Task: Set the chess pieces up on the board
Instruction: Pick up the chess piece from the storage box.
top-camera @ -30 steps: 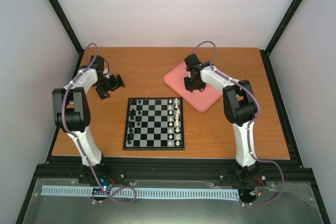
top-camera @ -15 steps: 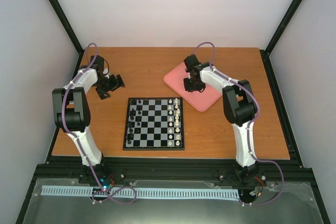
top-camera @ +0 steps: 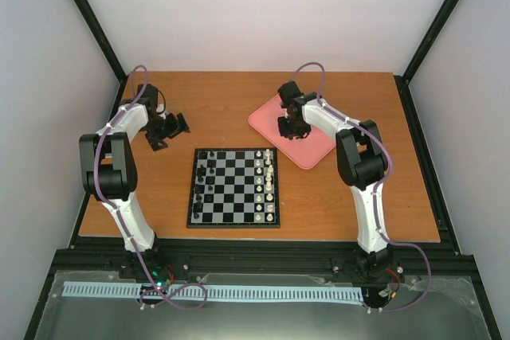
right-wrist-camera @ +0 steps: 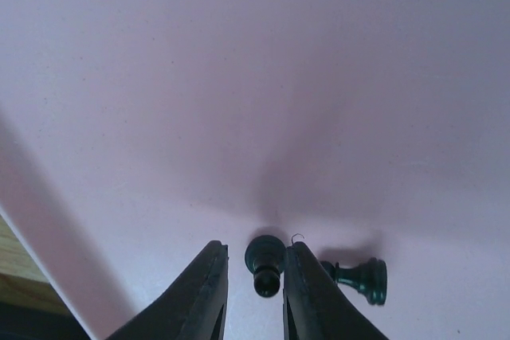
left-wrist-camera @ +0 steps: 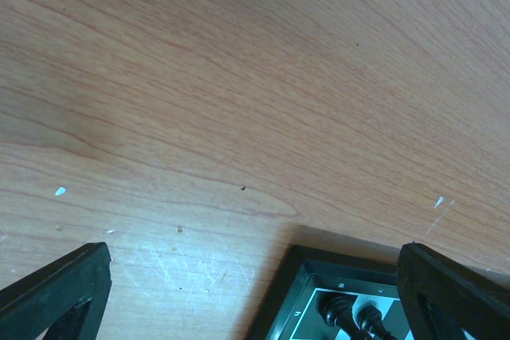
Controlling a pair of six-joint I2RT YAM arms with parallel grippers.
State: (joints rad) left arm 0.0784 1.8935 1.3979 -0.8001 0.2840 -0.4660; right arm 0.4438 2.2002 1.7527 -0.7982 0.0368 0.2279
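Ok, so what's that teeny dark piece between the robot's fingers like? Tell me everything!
The chess piece is tiny, glossy and very dark, almost black, like plastic. It has a round head with a narrower part below. It rests on the pink tray, between the fingers of the right gripper: one looks pressed against it, the other leaves a thin gap. A second dark piece lies nearby, not touching it.

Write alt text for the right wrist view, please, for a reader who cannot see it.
Two dark fingers hang over a pink tray, with a small black chess piece between them, close to the right one. A second black piece lies on its side just to the right.
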